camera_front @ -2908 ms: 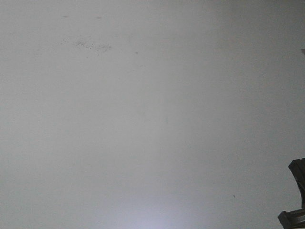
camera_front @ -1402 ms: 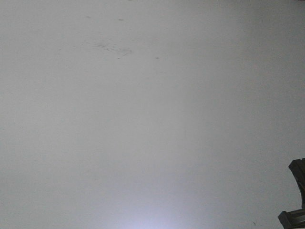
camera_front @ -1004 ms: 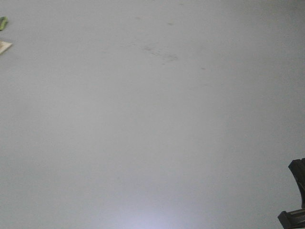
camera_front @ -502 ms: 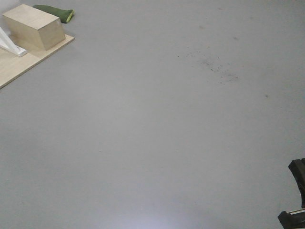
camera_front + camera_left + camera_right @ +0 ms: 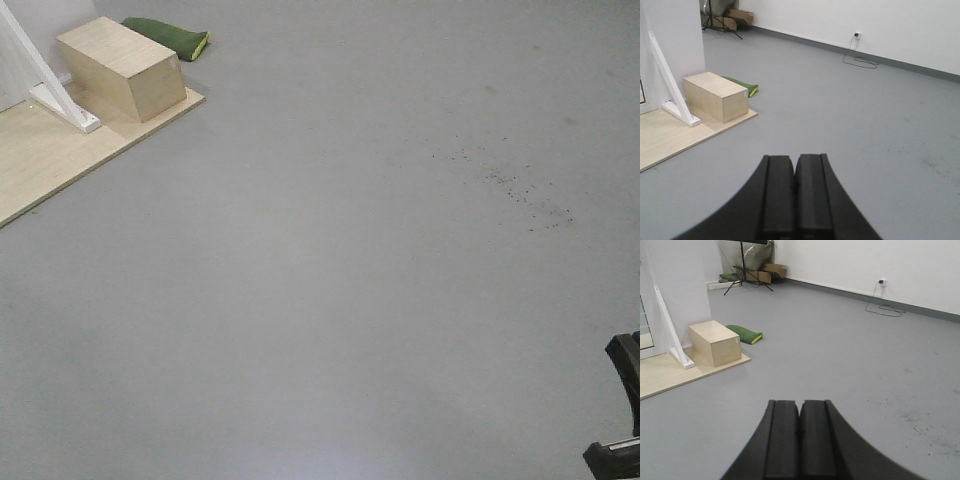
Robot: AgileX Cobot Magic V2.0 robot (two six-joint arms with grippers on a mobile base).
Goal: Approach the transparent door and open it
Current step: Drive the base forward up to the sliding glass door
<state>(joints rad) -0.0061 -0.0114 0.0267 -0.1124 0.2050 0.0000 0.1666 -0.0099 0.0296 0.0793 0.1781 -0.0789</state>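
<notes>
Transparent door not clearly in sight, likely left beyond the wooden platform (image 5: 45, 165), nearer my left gripper (image 5: 794, 167) than right gripper (image 5: 800, 410), both pairs of jaws pressed together

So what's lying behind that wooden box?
A green bag lies on the grey floor behind the wooden box; the box hides part of it, so its full length is unseen.
</notes>
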